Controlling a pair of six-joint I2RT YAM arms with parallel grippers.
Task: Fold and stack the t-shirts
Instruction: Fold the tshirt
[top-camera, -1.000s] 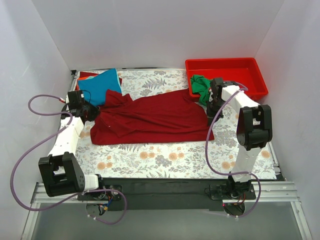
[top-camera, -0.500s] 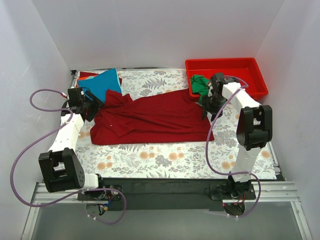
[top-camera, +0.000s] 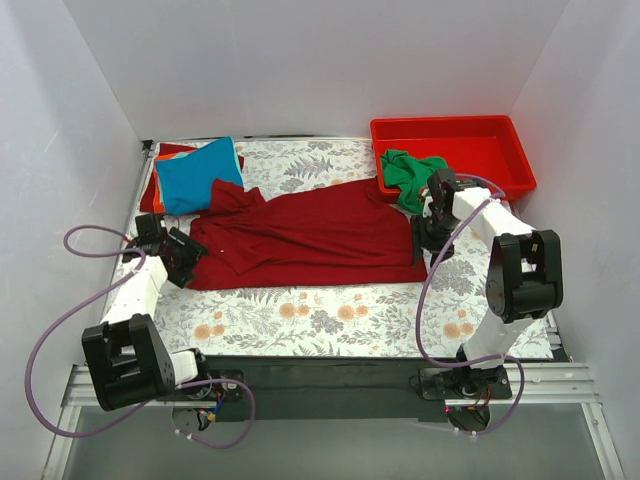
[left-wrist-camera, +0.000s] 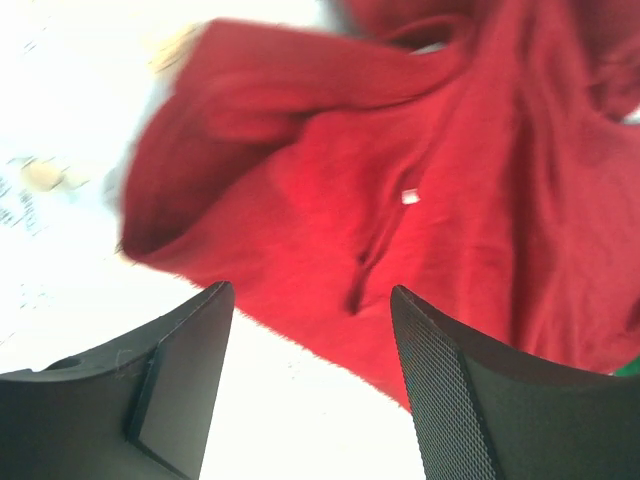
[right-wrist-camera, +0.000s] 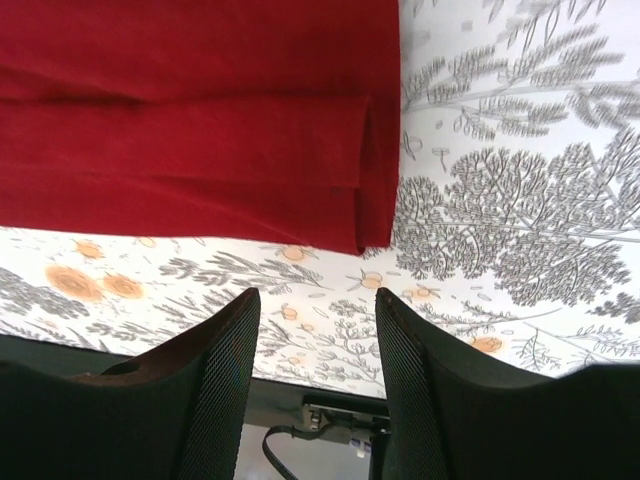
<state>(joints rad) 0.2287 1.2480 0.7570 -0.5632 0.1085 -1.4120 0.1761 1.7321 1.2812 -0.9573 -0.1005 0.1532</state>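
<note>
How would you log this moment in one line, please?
left gripper: open, empty, at left end of dark red shirt | right gripper: open, empty, by its right end | green shirt: draped over tray rim

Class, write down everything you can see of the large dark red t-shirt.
The dark red t-shirt is soft plain cloth, lying sideways across the middle of the floral table cloth. Its left end is rumpled into folds, one sleeve touching the blue shirt; its right end lies flatter, with a fold near the edge. A small white tag shows on the rumpled end. The left tool and right tool hang open at its ends, gripping nothing.
</note>
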